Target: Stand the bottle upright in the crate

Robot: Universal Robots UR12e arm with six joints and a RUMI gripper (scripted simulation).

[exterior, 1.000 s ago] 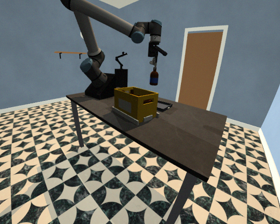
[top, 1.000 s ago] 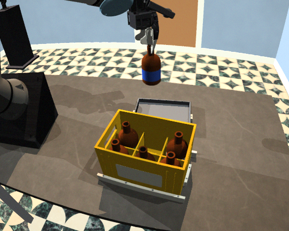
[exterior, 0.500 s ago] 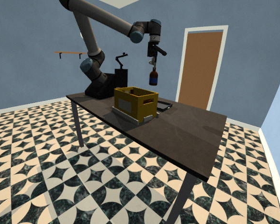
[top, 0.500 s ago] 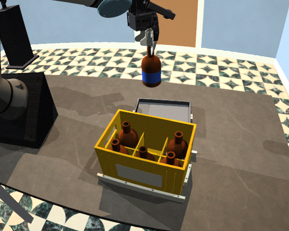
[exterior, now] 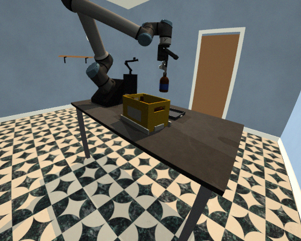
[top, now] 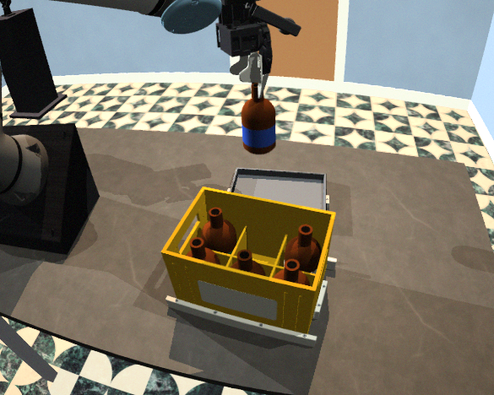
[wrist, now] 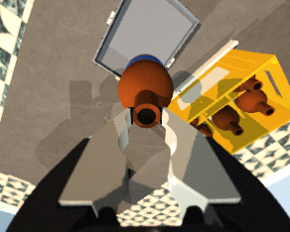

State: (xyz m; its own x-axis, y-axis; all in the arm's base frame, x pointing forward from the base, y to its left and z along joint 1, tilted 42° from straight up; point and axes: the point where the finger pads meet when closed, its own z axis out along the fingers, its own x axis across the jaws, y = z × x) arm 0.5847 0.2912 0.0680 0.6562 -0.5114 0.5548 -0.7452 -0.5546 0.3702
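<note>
My gripper (top: 257,87) is shut on the neck of a brown bottle with a blue label (top: 258,124). The bottle hangs upright, high above the grey tray (top: 279,186), which is empty. In the wrist view the bottle's mouth (wrist: 146,115) sits between my fingers, with the tray (wrist: 146,37) below it. The yellow crate (top: 247,259) stands in front of the tray and holds several brown bottles upright. Its back middle compartment (top: 262,239) is empty. In the exterior view the bottle (exterior: 163,83) hangs above the far end of the crate (exterior: 145,111).
The crate rests on a grey base rail (top: 242,319). The arm's dark pedestal (top: 38,191) stands at the table's left. A dark stand (top: 23,63) is on the floor behind. The table edge runs along the front.
</note>
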